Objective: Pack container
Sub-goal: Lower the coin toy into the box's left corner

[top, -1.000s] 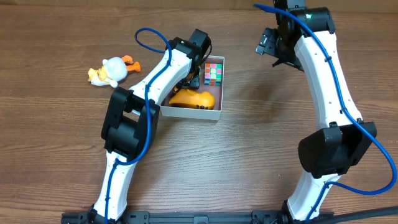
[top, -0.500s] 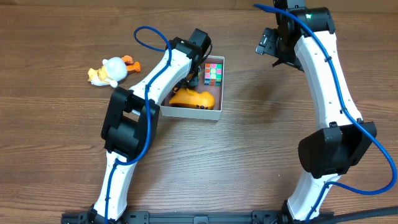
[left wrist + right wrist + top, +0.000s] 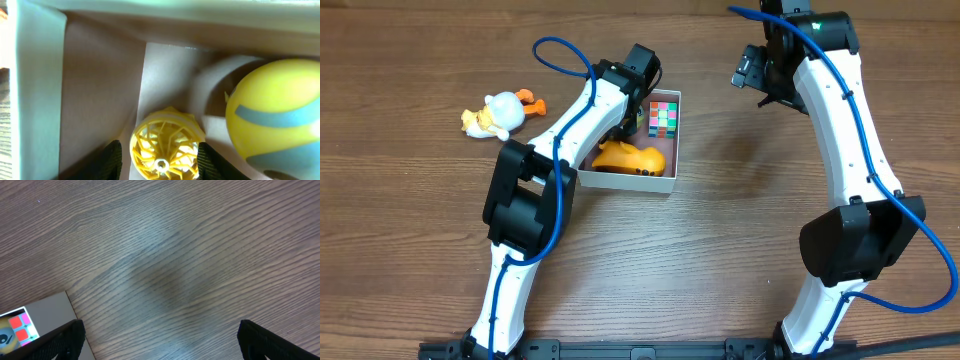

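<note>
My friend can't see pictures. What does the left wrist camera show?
A yellow spoked wheel toy sits between the dark fingertips of the left tool, inside the white-walled container. A yellow ball with a grey-blue stripe lies to its right.

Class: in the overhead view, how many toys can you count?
3. A white duck toy lies on the wooden table, left of the shallow white-walled container; a multicoloured cube and an orange plastic toy sit inside it. The left arm may hide more.

Container (image 3: 630, 183), crowded: cube (image 3: 664, 114) at 2 o'clock, orange toy (image 3: 632, 158) at 6, left arm (image 3: 582, 110) overhanging 9. Duck (image 3: 500, 112) well apart, 9. Table (image 3: 730, 230) open toward 3.
</note>
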